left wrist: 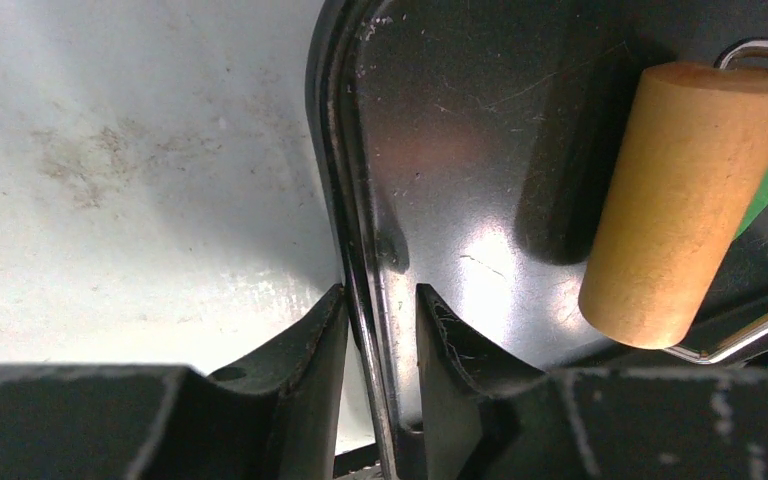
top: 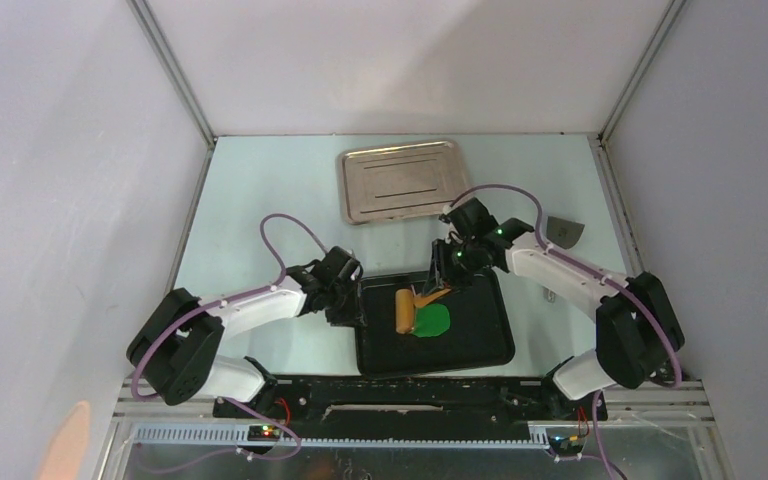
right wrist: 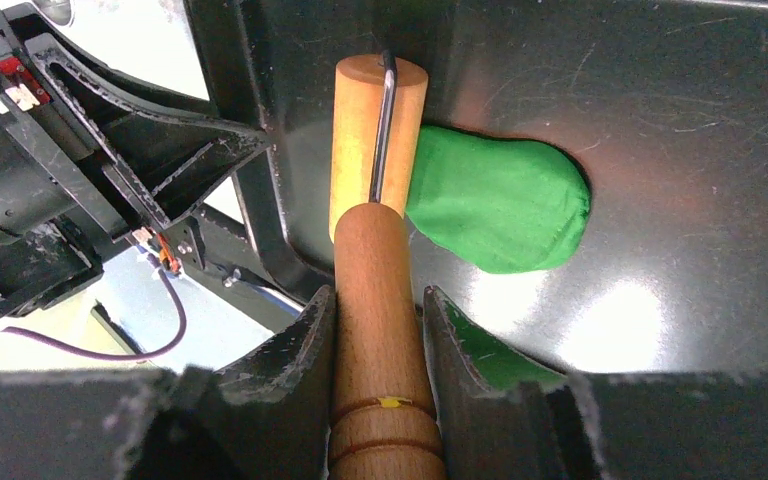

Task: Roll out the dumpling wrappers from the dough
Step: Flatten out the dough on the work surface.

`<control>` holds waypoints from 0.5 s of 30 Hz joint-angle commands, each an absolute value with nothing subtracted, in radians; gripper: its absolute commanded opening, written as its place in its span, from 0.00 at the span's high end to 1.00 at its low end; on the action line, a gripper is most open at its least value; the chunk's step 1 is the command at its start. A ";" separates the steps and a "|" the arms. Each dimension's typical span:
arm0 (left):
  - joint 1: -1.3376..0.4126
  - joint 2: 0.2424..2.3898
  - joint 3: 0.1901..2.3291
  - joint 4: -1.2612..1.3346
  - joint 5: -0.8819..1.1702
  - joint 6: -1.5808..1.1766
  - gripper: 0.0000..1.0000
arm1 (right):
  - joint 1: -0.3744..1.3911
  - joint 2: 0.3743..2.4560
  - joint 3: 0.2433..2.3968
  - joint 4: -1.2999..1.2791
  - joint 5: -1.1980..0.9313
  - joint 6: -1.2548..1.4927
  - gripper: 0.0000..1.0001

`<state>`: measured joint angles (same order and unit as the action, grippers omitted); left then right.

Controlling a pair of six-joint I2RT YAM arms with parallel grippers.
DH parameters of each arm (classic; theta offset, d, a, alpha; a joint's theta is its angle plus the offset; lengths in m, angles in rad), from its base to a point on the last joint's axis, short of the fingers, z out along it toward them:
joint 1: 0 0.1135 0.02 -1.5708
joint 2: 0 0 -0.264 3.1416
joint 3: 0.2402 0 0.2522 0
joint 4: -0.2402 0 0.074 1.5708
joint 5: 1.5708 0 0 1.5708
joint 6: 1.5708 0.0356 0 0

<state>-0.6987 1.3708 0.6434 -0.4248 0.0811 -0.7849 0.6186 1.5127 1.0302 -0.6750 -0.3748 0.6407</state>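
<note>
Two arms reach in over the pale table from its near edge, their bases partly cut off by the black frame at the bottom of the overhead view. At the far side lies an unpainted steel tray, well apart from everything else.

Nearer the arms sits the black tray. The left gripper is at its left rim. In the left wrist view one finger stands outside the lip and one inside, closed to a narrow gap with the rim clamped between them. How far the rim runs down between them is hidden by the gripper body.

The right gripper is closed partway on the turned handle of the wooden roller, a finger pressed against each side. The handle's end is cut off at the bottom edge.

The roller's pale cylinder lies in the black tray, over the left edge of the dough. The dough is a flattened bright green oval lying on the tray floor, and its part under the roller cannot be seen. A green patch beside the right finger may be more dough or a reflection.

A small dark grey piece lies near the right wall, too small to identify.
</note>
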 commanded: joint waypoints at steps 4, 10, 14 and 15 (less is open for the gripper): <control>-0.703 1.371 0.693 -0.445 0.043 -0.756 0.65 | 0.528 1.432 0.838 -0.915 -0.053 0.589 1.00; -0.704 1.363 0.697 -0.451 0.034 -0.757 0.65 | 0.543 1.460 0.850 -0.884 -0.051 0.630 1.00; -0.704 1.351 0.693 -0.461 0.029 -0.759 0.65 | 0.649 1.542 0.896 -0.861 -0.046 0.689 1.00; -0.704 1.349 0.693 -0.464 0.029 -0.759 0.65 | 0.662 1.548 0.897 -0.862 -0.041 0.697 1.00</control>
